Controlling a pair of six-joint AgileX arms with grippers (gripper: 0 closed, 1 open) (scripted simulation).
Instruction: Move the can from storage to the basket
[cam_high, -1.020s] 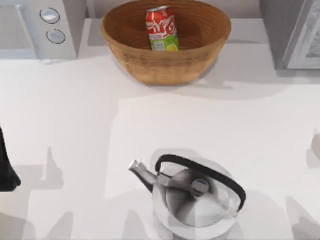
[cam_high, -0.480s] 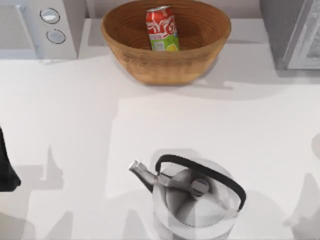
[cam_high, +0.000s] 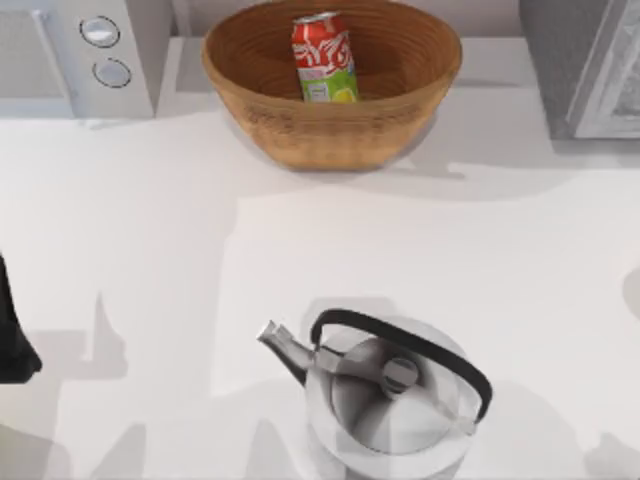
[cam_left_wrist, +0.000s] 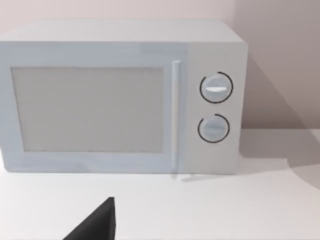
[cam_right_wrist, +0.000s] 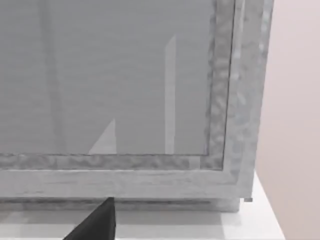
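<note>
The small drink can (cam_high: 325, 57), red on top and green below with a silver rim, is standing upright inside the big tan woven wicker basket (cam_high: 330, 130), which sits at the table's (cam_high: 150, 230) far edge around the middle. White microwave (cam_high: 80, 55) with two round dials is in the far left corner, and a grey metal-framed cabinet (cam_high: 585, 65) is in the far right corner. A shiny steel kettle (cam_high: 385, 400) with a black handle sits at the near edge. Left hand (cam_left_wrist: 95, 225) is low by the left edge facing the microwave, right hand (cam_right_wrist: 95, 222) faces the cabinet; can't tell whether either one is open or closed.
</note>
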